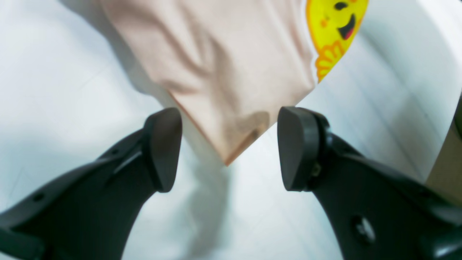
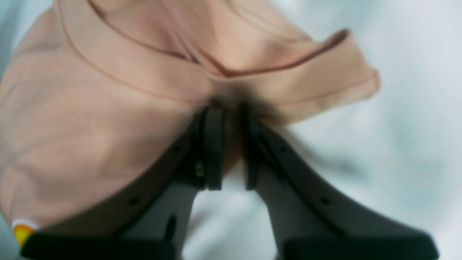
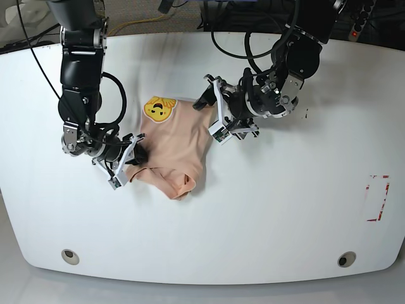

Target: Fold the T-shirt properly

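The peach T-shirt (image 3: pixel 174 142) lies bunched on the white table (image 3: pixel 272 209), its yellow bear print (image 3: pixel 158 109) facing up at the far left. My right gripper (image 3: pixel 136 155) is shut on the T-shirt (image 2: pixel 108 119) near a hemmed edge, and fabric is pinched between its fingers (image 2: pixel 213 144). Over at the shirt's right edge, my left gripper (image 3: pixel 213 115) is open. A corner of the T-shirt (image 1: pixel 231 90) points down between its spread fingertips (image 1: pixel 164 148), touching neither pad. The print (image 1: pixel 335 29) shows at the top of that view.
Two round holes (image 3: pixel 70 256) (image 3: pixel 345 259) sit near the table's front edge. A red-marked patch (image 3: pixel 378 197) lies at the right. Black cables (image 3: pixel 240 44) hang over the back edge behind the left arm.
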Motion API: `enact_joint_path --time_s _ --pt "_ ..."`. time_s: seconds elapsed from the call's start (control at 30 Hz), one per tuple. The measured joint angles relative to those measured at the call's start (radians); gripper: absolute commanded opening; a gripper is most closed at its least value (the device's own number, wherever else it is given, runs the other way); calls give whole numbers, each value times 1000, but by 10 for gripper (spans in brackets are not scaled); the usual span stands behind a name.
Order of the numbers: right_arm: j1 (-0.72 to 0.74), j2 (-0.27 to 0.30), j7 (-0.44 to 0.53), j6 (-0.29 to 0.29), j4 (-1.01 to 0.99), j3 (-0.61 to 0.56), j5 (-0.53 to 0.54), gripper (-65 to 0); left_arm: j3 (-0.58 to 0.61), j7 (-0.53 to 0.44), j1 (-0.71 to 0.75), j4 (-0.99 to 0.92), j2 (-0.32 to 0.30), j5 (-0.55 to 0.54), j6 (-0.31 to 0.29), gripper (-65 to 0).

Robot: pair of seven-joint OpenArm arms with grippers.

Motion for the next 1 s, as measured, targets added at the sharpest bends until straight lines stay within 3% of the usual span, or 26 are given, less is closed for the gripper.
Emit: enact_joint_path --time_s 0.2,0.33,0.43,0.57,0.77,0.87,1.0 --pt "-5 11 -167 -3 236 62 56 -571 0 -2 -1 19 0 -2 -1 -260" --pt "25 14 -178 -3 274 117 53 -571 0 1 -3 19 -5 0 0 -260" --pt "42 16 -143 -5 202 117 9 -571 0 -1 -3 19 -5 -1 -1 -261" --pt "68 6 -15 -5 35 113 -77 -571 0 0 1 19 -5 0 0 -261" --pt "108 -45 113 -12 -153 117 -209 -574 -2 -1 1 19 -2 -1 0 -261" --pt "102 -85 126 -11 -154 117 -232 -575 -3 -1 -2 19 -2 -1 13 -260" --pt "61 -160 92 -11 -78 117 -236 -575 -3 0 -6 39 0 0 90 -250"
